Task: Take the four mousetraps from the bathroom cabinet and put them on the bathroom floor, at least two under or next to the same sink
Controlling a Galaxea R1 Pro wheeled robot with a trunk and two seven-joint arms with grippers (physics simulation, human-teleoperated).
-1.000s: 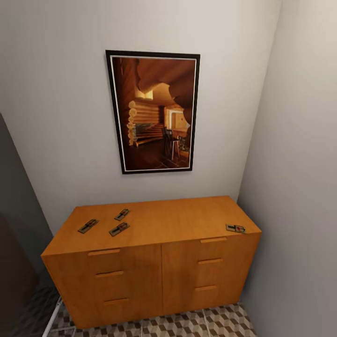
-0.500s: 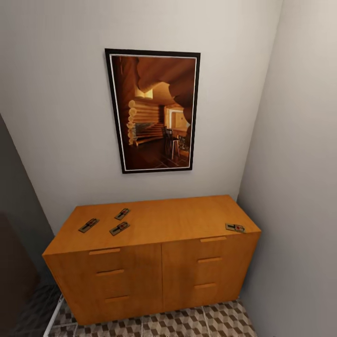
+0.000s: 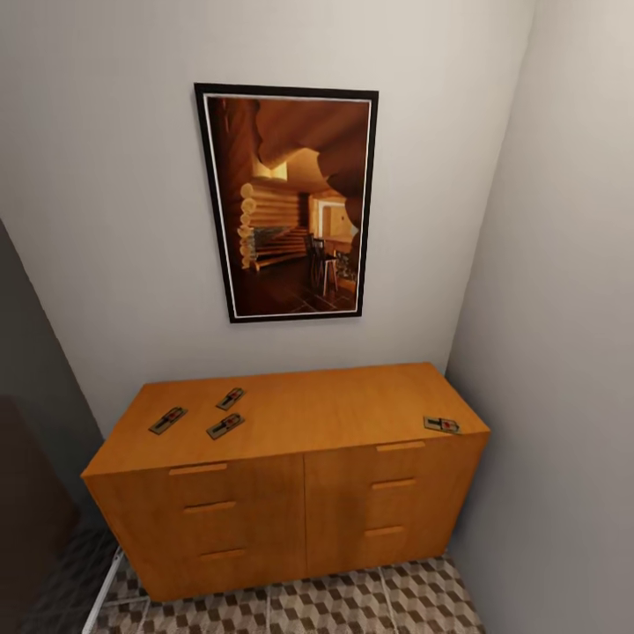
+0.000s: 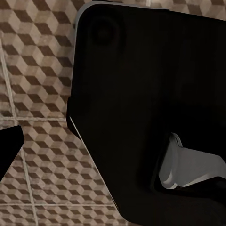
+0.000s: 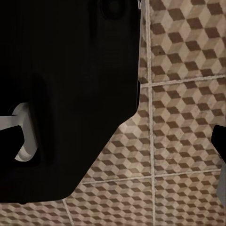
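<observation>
The low orange-brown cabinet [image 3: 291, 502] stands against the back wall in the head view. Several mousetraps lie on its flat top: three close together at the left [image 3: 167, 420], [image 3: 231, 398], [image 3: 225, 426] and one near the right front corner [image 3: 441, 424]. Patterned bathroom floor [image 3: 335, 608] shows in front of it. The left wrist view looks down on the tiles [image 4: 37, 70] past my black body, with one dark fingertip [image 4: 8, 148] at the picture's edge. The right wrist view shows the same, its fingertip [image 5: 219, 141] also at the edge. Nothing is held. The bathroom sink is out of view.
A black-framed picture [image 3: 286, 202] hangs above the cabinet. A grey wall [image 3: 563, 352] closes the right side next to the cabinet. A dark panel [image 3: 31, 502] stands at the left, with a white bar [image 3: 106, 586] on the floor beside it.
The whole head view has shifted: the cabinet sits slightly higher and smaller in the picture and more floor shows. The mousetraps lie where they were.
</observation>
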